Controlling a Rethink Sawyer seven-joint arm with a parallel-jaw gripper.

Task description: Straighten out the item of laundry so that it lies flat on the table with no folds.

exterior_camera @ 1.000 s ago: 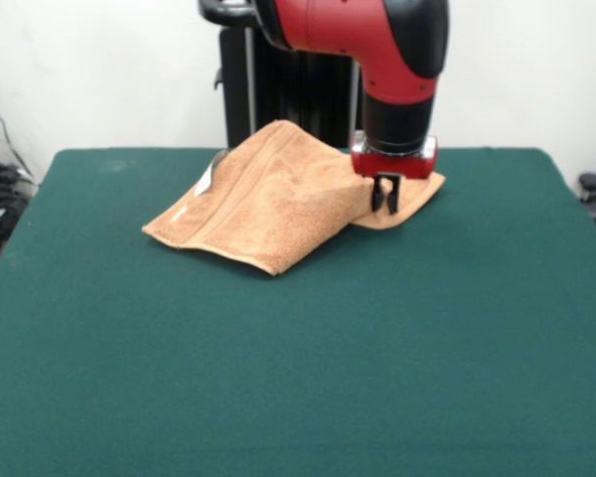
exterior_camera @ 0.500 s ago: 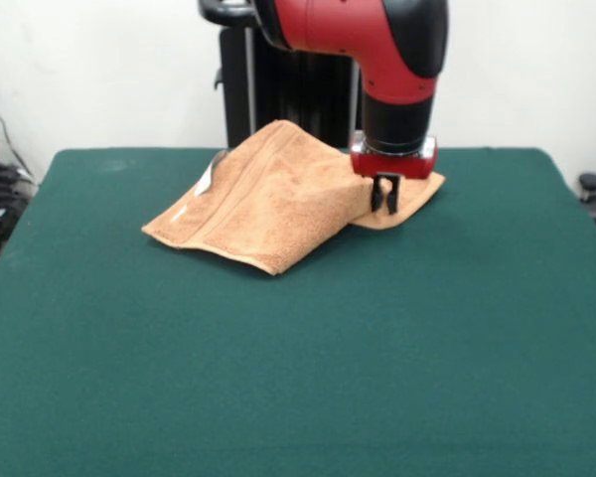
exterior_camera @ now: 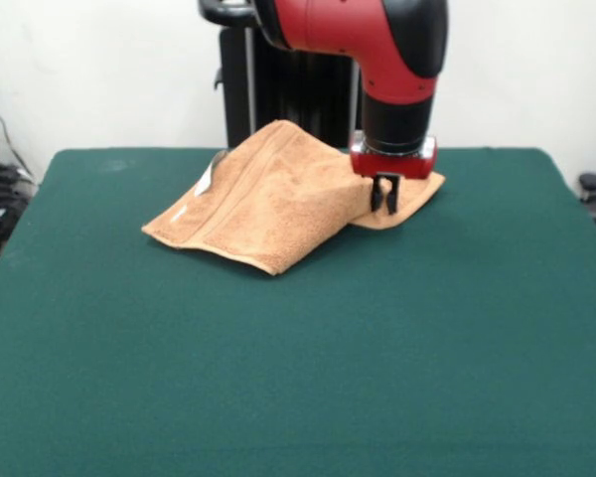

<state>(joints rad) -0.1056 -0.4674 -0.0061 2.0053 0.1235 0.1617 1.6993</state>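
pincer [exterior_camera: 384,202] clamped on towel [exterior_camera: 268,204] fold | arm vertical, pointing down | table [exterior_camera: 377,338]

An orange-tan terry towel [exterior_camera: 268,204] lies folded and humped toward the far side of the dark green felt-covered table [exterior_camera: 308,368]. At its right end, the red and black arm's gripper [exterior_camera: 384,197] pinches the upper layer, fingers close together.

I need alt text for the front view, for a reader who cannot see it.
An orange-tan towel lies folded and humped on a dark green table. A red and black robot arm's tool is closed, pinching the towel's fold near its right side.
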